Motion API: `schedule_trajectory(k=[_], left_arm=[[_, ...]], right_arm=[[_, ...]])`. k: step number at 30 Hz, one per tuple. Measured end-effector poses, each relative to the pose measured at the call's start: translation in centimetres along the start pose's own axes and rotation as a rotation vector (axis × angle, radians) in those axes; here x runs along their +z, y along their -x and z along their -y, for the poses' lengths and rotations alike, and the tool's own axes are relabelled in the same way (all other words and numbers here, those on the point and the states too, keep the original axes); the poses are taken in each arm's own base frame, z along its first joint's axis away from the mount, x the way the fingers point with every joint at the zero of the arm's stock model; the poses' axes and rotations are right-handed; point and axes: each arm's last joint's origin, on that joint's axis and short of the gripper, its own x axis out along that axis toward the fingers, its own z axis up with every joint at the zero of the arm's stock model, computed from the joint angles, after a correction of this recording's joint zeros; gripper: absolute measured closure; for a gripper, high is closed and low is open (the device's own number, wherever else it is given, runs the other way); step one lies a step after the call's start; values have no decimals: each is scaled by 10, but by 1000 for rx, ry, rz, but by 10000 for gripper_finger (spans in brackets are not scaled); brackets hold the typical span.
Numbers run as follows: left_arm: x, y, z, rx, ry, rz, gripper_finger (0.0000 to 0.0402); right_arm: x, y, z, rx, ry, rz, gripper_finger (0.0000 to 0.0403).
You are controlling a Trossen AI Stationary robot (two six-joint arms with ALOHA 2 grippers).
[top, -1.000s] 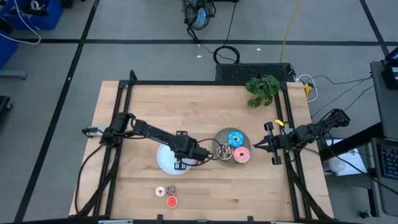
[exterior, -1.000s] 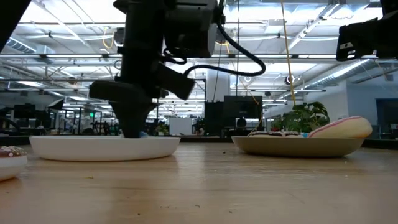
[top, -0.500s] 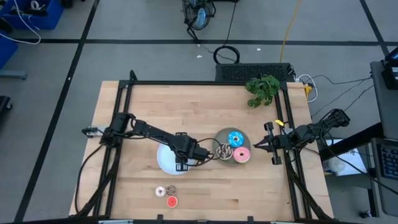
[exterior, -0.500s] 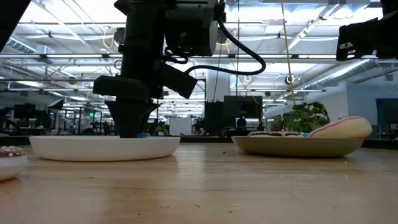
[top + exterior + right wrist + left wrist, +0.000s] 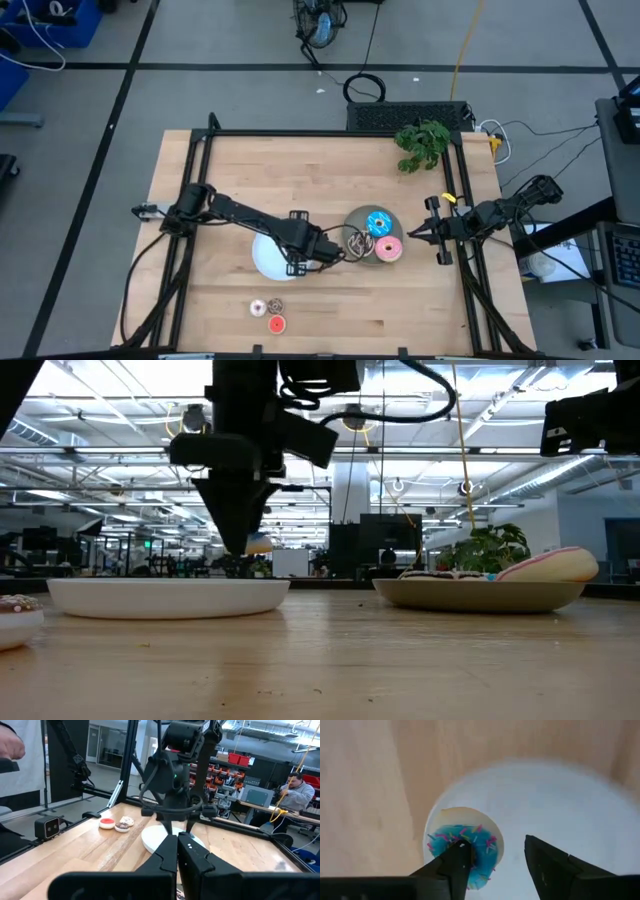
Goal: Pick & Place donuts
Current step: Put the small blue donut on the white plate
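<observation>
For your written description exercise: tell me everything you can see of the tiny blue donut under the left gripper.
The tiny blue donut is a small round toy with a pale cream body, bright blue icing on top and thin pink, yellow and green sprinkles. It hangs in the air above the white plate, at the left gripper's fingertip. The left gripper carries it with its fingers apart; one dark fingertip covers the donut's middle, so its hole is hidden, and the donut is caught on that finger.

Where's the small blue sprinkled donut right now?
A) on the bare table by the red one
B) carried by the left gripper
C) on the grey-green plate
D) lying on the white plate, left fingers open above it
B: the low view shows the small blue donut up off the white plate, carried by the left gripper.
</observation>
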Motion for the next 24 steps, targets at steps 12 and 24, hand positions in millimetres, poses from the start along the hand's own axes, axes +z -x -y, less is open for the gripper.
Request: schedule_trajectory(k=[12,24], left_arm=[[-7,-2,10,-44,-61,-45,387],[-1,-1,16,-76,-28,17,136]], right_arm=[[0,0,0,1,-4,-3,403],[0,0,0,1,-8,-1,403]])
